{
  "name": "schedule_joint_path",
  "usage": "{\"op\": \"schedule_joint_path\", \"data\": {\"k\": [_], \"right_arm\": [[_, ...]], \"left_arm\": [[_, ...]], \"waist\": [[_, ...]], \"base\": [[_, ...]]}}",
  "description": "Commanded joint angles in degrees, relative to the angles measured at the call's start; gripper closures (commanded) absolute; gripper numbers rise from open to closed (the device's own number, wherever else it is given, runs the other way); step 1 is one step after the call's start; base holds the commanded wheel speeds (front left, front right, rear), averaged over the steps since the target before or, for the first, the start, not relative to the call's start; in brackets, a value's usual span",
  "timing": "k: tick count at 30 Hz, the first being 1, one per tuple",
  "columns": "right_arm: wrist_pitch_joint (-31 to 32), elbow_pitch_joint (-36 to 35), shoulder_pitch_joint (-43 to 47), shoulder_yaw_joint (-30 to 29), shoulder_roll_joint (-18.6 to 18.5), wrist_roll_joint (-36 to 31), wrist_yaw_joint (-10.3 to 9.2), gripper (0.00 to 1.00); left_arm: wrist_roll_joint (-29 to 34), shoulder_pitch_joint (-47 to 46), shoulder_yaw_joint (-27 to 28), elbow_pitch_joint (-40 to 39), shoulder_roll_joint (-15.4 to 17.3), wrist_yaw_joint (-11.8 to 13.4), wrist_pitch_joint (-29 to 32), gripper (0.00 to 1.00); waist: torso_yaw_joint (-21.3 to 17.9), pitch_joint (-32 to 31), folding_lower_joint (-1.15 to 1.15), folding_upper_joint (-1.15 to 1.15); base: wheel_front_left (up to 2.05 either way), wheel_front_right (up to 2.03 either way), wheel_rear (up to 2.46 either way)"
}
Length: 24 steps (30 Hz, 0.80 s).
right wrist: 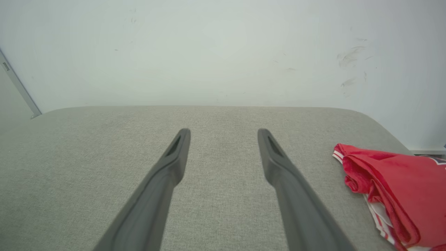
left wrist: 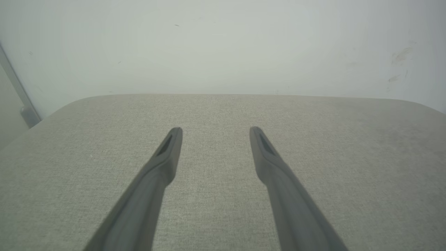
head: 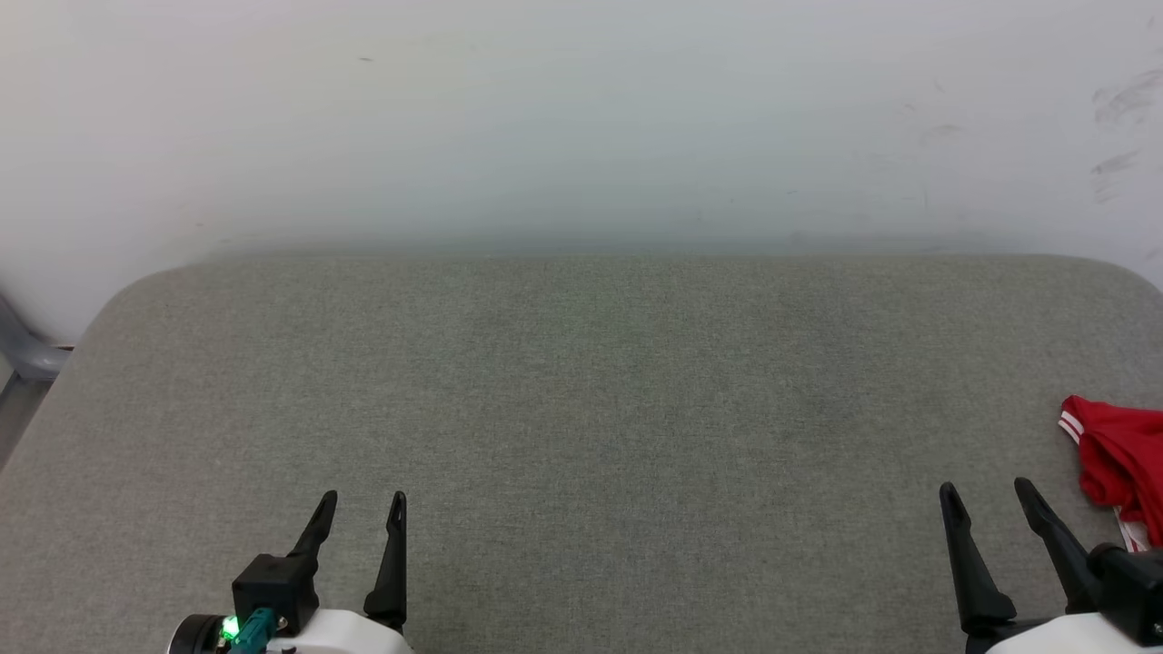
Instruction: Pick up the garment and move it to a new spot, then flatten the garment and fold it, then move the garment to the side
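Observation:
The red garment [head: 1119,463] lies bunched at the right edge of the grey padded table [head: 581,391], with striped red-white trim showing and part of it cut off by the frame. In the right wrist view the garment [right wrist: 393,188] sits to the right of my fingers, apart from them. My right gripper [head: 989,490] is open at the lower right, just left of the garment and empty. At the lower left my left gripper [head: 362,498] is open over bare table, with nothing between its fingers [left wrist: 167,153].
A pale wall [head: 581,118] rises right behind the table's far edge. A grey metal frame piece [head: 27,350] stands off the table's left corner. The table's middle and left are bare grey fabric.

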Motion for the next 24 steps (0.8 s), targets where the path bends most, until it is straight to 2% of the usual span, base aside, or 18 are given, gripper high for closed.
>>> {"op": "schedule_joint_path", "data": {"k": [1,9,10,12,24], "right_arm": [[0.21,-0.25,-0.19,-0.01,0.31,0.02,-0.05,0.0],[0.22,0.19,-0.27,0.11,0.49,0.52,-0.05,0.0],[0.34,0.38,-0.07,0.1,0.19,0.14,0.01,1.0],[0.34,1.41,0.1,0.22,0.2,0.48,0.0,1.0],[0.38,5.41,-2.94,0.39,-0.17,14.61,0.0,1.0]], "left_arm": [[-0.13,-0.61,-0.06,0.13,0.23,-0.26,-0.25,0.0],[-0.34,-1.23,-0.29,0.55,0.57,-0.43,-0.25,0.0],[-0.14,-0.57,-0.18,0.56,0.29,-0.43,0.05,1.0],[-0.52,-0.14,-0.06,1.4,-0.01,-0.47,0.39,1.0],[-13.02,-1.47,2.67,1.45,-1.16,-1.84,3.96,1.0]], "waist": [[0.01,0.02,0.0,0.0],[0.07,0.04,0.0,0.0],[0.06,0.05,0.0,0.0],[0.05,0.07,0.0,0.0],[-0.04,0.41,0.0,0.0]], "base": [[0.0,0.0,0.0],[0.0,0.0,0.0],[0.0,0.0,0.0],[0.0,0.0,0.0],[0.0,0.0,0.0]]}}
